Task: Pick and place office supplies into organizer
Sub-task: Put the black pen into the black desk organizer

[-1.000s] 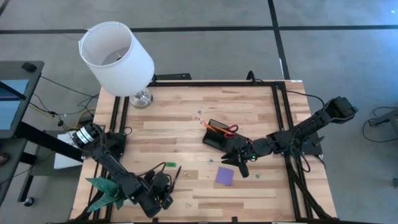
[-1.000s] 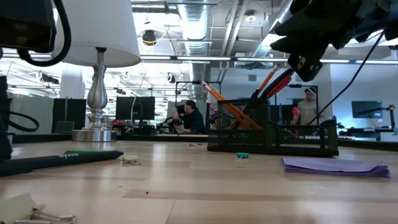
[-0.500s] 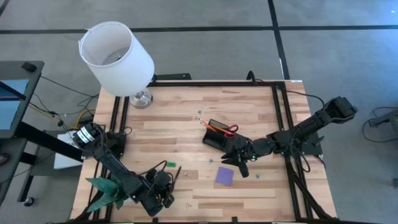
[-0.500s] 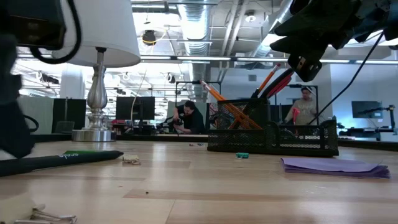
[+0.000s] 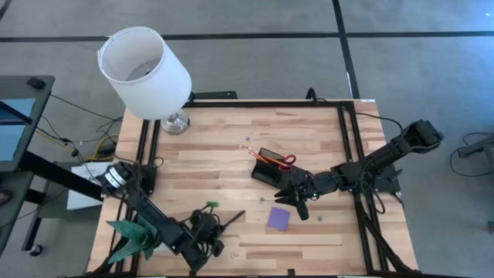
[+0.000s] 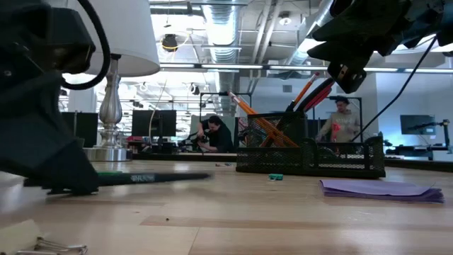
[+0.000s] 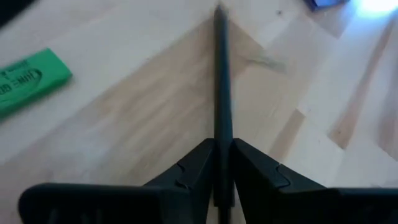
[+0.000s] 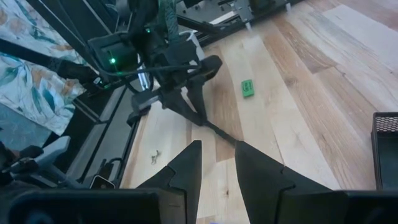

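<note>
Left claw (image 7: 222, 171): sitting low over the near-left part of the bench (image 5: 309, 131), its 2 fingers (image 7: 189, 168) clamping a black pen (image 7: 220, 93) between them; the pen is pointing forward from the fingertips and running close above the wood.
Pen, high view: lying as a thin dark line (image 5: 230, 220) from the left claw (image 5: 210, 232) toward the middle of the bench.
Green piece (image 7: 28, 78): lying flat on the wood just beside the left claw, showing in the high view (image 5: 210, 205) behind the pen.
Right claw (image 8: 216, 163): hanging above the bench just in front of the organizer (image 5: 270, 170), its 2 fingers standing a little apart with nothing between them.
Organizer, low view: standing on the right half of the bench as a black mesh tray (image 6: 311, 156), with orange pencils (image 6: 258, 120) leaning out of it.
Scissors (image 5: 285, 161): red handles resting at the organizer's far end.
Purple note pad (image 5: 279, 218): lying flat on the wood, near the organizer and just below the right claw (image 5: 299, 202).
Binder clip (image 6: 56, 246): lying at the near-left edge.
Lamp (image 5: 147, 73): standing at the far-left corner.
People (image 6: 216, 133): 2 showing in the room beyond.
</note>
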### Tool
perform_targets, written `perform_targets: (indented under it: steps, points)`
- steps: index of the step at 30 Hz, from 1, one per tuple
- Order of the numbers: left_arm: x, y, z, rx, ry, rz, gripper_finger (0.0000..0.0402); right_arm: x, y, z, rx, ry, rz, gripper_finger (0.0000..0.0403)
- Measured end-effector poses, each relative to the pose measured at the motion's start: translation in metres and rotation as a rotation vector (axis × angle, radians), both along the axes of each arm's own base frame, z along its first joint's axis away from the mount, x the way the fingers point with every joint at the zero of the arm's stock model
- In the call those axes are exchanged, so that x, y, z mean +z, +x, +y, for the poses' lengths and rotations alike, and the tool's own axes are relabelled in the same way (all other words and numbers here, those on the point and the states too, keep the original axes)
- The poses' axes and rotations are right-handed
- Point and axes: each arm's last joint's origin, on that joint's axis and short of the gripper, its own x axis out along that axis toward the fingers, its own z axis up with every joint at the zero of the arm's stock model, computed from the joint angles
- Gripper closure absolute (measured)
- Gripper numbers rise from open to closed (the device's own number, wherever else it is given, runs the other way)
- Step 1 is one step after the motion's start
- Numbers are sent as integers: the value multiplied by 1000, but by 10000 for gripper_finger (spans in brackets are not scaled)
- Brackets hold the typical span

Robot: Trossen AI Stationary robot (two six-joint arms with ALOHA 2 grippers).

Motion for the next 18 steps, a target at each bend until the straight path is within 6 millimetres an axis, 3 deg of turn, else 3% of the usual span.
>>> perform_targets:
  steps: [13,18]
  points:
    - [-15,17,16,14,141,-17,327,0,0,0,0,0,0,310]
    - [-8,23,22,-13,194,-19,379,0,0,0,0,0,0,310]
